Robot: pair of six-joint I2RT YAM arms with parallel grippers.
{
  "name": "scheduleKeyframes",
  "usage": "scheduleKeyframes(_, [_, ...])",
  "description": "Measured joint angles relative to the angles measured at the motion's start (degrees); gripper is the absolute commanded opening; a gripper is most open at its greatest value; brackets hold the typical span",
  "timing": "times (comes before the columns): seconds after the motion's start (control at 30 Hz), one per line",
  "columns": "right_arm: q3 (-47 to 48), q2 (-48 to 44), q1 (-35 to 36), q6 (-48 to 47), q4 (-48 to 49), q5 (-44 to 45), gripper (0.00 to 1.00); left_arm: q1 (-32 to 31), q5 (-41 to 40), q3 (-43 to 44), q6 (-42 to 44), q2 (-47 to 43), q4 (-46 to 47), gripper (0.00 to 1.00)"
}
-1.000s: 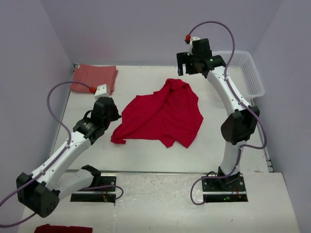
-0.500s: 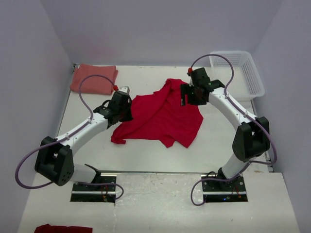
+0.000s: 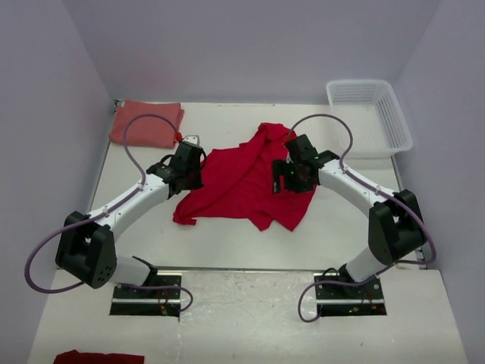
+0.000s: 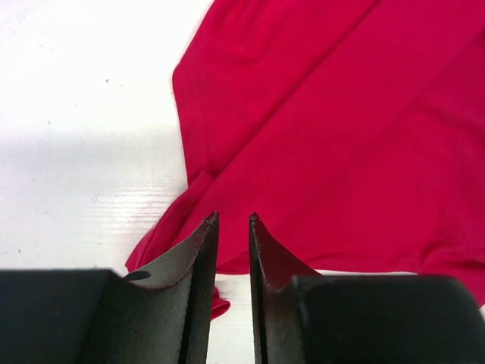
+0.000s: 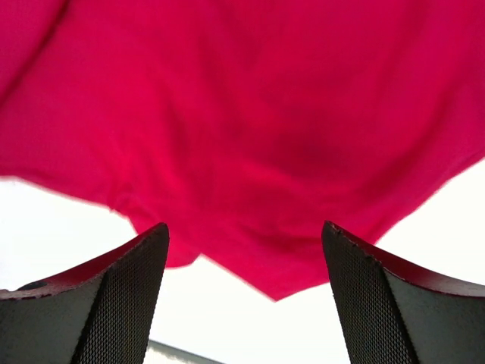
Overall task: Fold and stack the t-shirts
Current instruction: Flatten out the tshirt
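A bright red t-shirt [image 3: 242, 186] lies crumpled and spread out in the middle of the table. A salmon-red t-shirt [image 3: 148, 121] lies folded at the back left corner. My left gripper [image 3: 189, 173] is over the red shirt's left edge. In the left wrist view, the left gripper [image 4: 232, 218] has only a narrow gap between its jaws and holds nothing, with the red shirt [image 4: 326, 136] just beyond. My right gripper [image 3: 290, 178] hovers over the shirt's right part. In the right wrist view, the right gripper [image 5: 244, 226] is wide open and empty above the red cloth [image 5: 250, 114].
A white lattice basket [image 3: 371, 114] stands at the back right corner. A bit of red cloth [image 3: 87, 356] shows at the bottom left, off the table. Purple walls close in the table on three sides. Bare white table shows in front of the shirt.
Both arms have reached in to the red shirt. The left gripper came down over its left edge. The right gripper came down and forward from the back onto its right part.
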Motion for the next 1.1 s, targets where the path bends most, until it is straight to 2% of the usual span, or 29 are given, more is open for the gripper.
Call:
scheduleKeyframes(0.13, [-4.2,-1.5,4.6,2.8,1.0,0.0,0.82,-0.1,0.0,-0.7,0.0,0.3,-1.0,0.23])
scheduleKeyframes(0.43, [-12.1,-2.1,8.2,10.6,0.9,3.1,0.80,-0.3,0.1,-2.1,-0.1,-3.8,-2.4,0.19])
scheduleKeyframes(0.63, [-12.0,1.6,11.5,13.8,0.1,6.1,0.70,-0.3,1.0,-2.2,0.1,-5.1,-2.4,0.19])
scheduleKeyframes(0.73, [-11.3,3.5,12.3,15.0,-0.9,8.1,0.59,-0.3,1.2,-2.4,0.4,-5.3,-2.3,0.19])
scheduleKeyframes(0.77, [-10.9,3.8,12.5,15.4,-1.4,8.7,0.52,-0.3,1.3,-2.5,0.6,-5.6,-2.4,0.19])
scheduleKeyframes(0.93, [-10.6,4.3,12.7,17.4,-2.1,11.0,0.41,-0.3,1.3,-2.7,1.3,-8.0,-2.5,0.20])
scheduleKeyframes(0.97, [-10.6,4.3,12.8,17.6,-2.3,11.4,0.28,-0.3,1.3,-2.7,1.3,-8.5,-2.4,0.20])
scheduleKeyframes(1.07, [-10.2,4.5,13.3,18.6,-3.0,13.1,0.03,-0.3,1.4,-2.7,1.4,-9.3,-2.4,0.20])
scheduleKeyframes(1.1, [-10.0,4.5,13.5,19.0,-3.4,13.9,0.02,-0.3,1.4,-2.8,1.4,-9.5,-2.3,0.20])
